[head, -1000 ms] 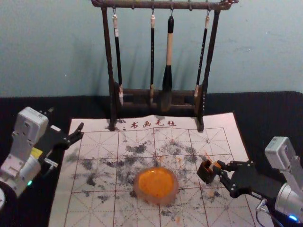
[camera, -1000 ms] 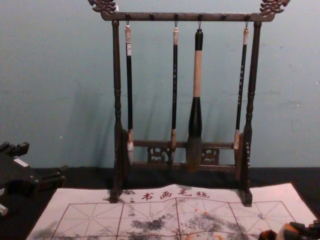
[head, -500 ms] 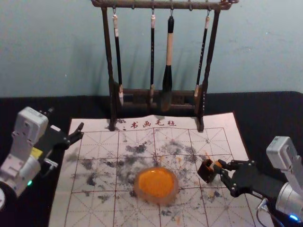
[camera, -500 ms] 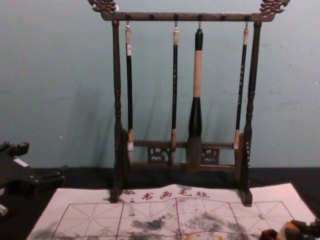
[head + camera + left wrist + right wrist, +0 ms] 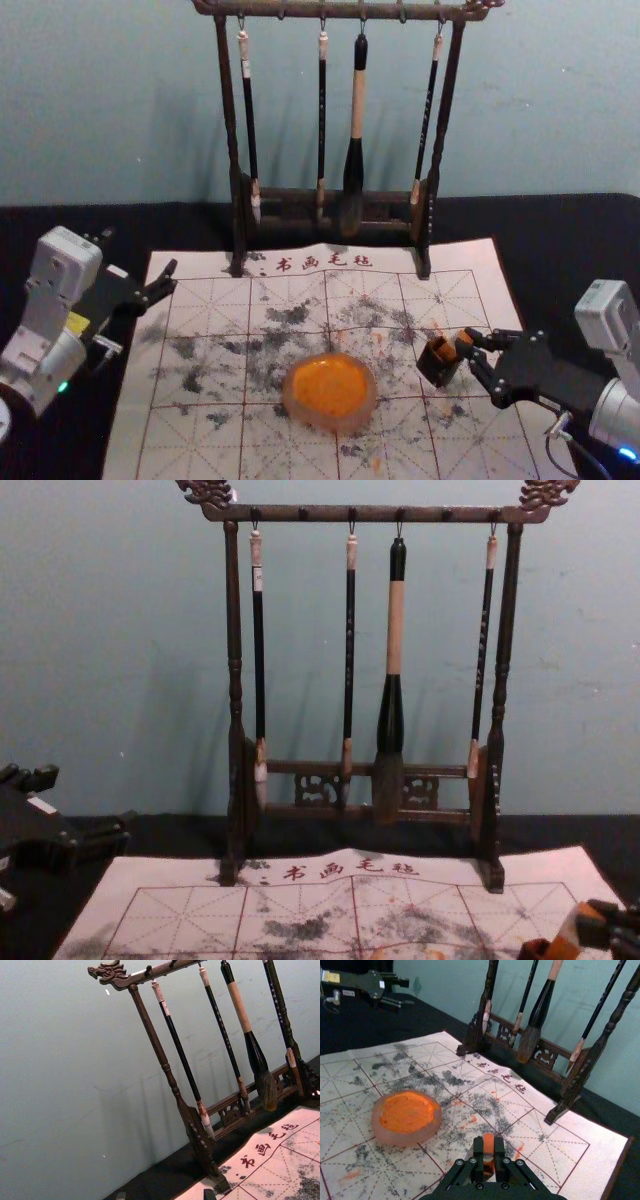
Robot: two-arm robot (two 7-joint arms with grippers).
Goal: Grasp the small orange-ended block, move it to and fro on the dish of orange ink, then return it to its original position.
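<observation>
While my right gripper (image 5: 472, 343) works over the right of the stained, grid-ruled mat (image 5: 220, 445), its fingertips pinch the small orange-ended block (image 5: 488, 1144) at a dark, boxy holder (image 5: 436, 367); I can't tell whether its lower end is inside. To their left, the rounded, frosted dish (image 5: 330, 425) holds grainy orange ink (image 5: 330, 385). My left gripper (image 5: 140, 252) is parked at the left, fingers spread. The right wrist view gives me the block's squared end; the chest view, its tilt and the brush rack's (image 5: 235, 620) carved ends.
</observation>
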